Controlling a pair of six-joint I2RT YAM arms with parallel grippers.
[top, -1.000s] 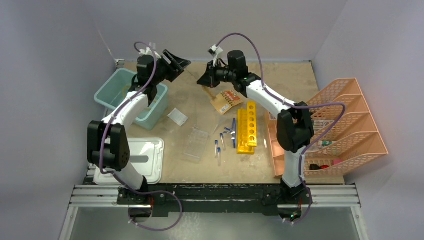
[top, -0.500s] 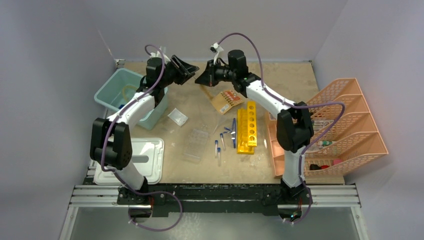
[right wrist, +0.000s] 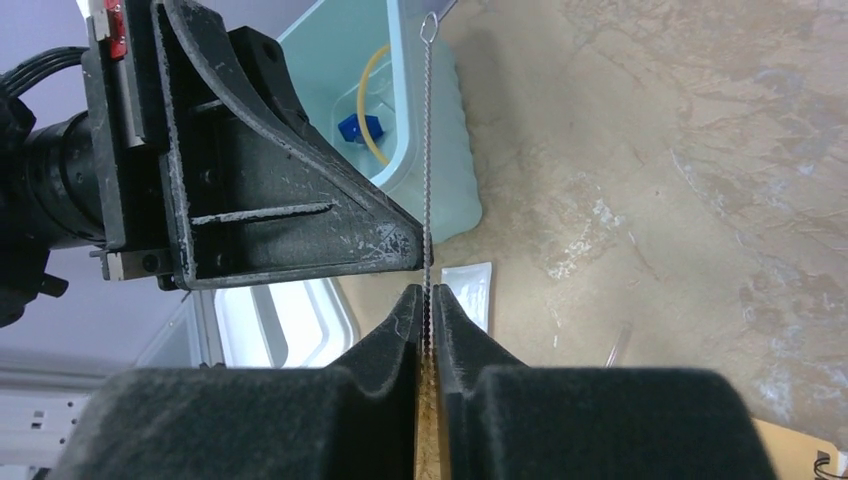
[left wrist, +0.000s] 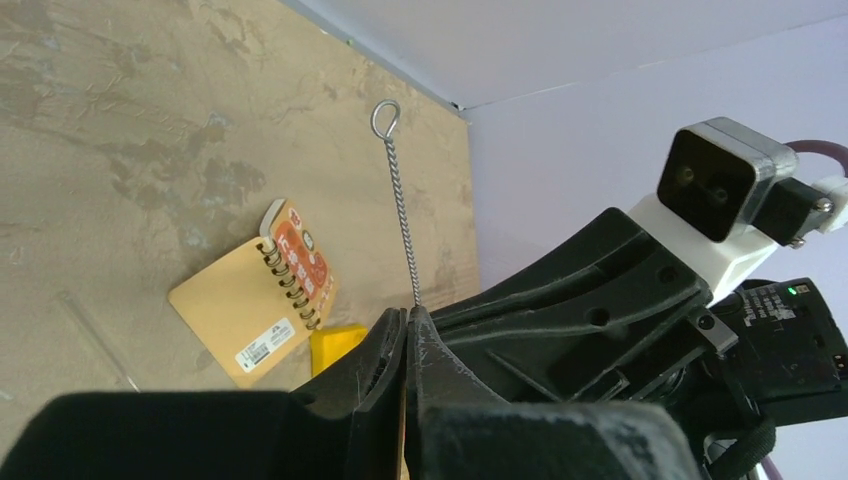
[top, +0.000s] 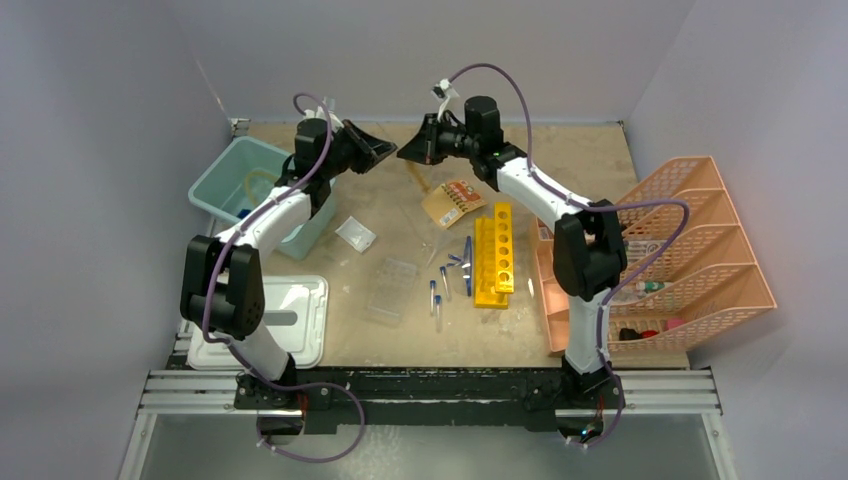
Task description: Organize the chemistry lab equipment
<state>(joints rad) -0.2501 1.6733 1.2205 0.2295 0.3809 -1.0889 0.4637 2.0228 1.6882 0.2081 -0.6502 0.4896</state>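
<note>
From above, the brush's tan bristles show below the right gripper's tip; wrist views show left gripper (left wrist: 408, 318) and right gripper (right wrist: 427, 296) both clamped on its wire.

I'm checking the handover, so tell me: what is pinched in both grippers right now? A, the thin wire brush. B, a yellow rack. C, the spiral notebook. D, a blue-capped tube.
A: each wrist view shows its own fingers closed on the thin brush, with the left gripper and the right gripper meeting tip to tip on its twisted wire.
</note>
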